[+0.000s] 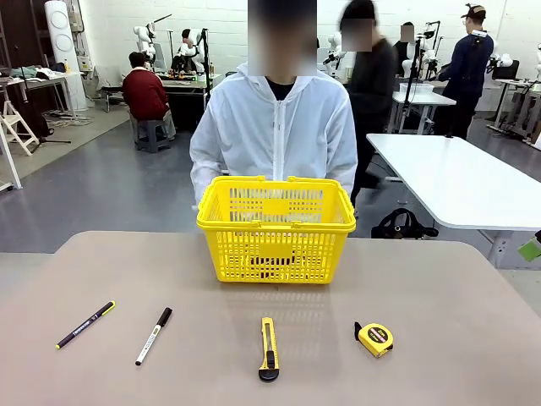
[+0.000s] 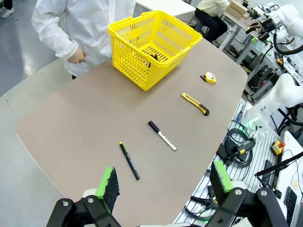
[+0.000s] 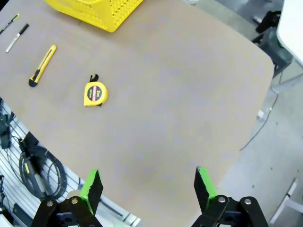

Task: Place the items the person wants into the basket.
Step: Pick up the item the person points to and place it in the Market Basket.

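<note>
Grey floor point(image 1: 101, 186), white table point(image 1: 456, 182) at right, black bag point(image 1: 404, 225) beside it, white back wall point(image 1: 220, 25).

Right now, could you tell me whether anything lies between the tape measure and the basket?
Nothing visible does. The utility knife lies beside the tape measure, off its line to the basket.

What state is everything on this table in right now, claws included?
Yellow plastic lattice basket: upright, handles folded down.
Slim white marker with black cap: capped, lying flat.
Black pen with yellow tip: lying flat.
Long yellow utility knife: lying flat, no blade showing.
Rounded yellow tape measure: on its side, tape wound in.
Left claw: open, empty.
Right claw: open, empty.
</note>
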You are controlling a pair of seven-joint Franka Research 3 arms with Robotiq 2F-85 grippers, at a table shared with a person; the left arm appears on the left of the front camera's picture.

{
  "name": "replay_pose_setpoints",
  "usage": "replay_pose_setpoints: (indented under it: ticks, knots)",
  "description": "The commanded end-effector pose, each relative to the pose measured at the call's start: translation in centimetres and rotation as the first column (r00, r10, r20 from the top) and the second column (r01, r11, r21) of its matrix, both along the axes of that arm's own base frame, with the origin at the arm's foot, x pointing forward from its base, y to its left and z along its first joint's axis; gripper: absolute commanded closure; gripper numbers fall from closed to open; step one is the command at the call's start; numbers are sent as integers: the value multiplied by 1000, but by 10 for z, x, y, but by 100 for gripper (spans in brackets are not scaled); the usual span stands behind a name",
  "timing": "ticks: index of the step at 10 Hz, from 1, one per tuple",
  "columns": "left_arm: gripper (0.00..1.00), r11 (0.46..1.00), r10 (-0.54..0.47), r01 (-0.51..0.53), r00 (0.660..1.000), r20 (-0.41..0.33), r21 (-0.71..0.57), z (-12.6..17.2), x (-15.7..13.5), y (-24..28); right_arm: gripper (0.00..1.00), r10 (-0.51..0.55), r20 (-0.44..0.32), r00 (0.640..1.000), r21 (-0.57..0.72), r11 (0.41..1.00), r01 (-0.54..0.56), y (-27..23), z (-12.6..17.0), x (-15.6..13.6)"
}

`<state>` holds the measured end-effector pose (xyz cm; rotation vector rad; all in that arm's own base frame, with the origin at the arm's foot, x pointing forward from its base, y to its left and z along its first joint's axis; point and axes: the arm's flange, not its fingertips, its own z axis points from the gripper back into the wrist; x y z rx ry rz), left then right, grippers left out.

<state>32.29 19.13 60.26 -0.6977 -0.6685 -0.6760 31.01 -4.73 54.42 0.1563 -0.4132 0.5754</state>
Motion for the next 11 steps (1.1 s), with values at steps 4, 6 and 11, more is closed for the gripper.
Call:
replay_pose_setpoints:
  ticks: [4,6,11]
  knots:
    - [0,1000,-15,15,1000,23,-13,1,-1,2,0,62,94,994,47,997,-66,-17,13,-24]
    - [0,1000,-15,15,1000,23,-13,1,-1,2,0,199,218,956,107,968,-226,-61,42,-41]
    - [0,1000,-15,15,1000,23,-13,1,-1,2,0,333,231,914,310,865,-394,-140,67,-15]
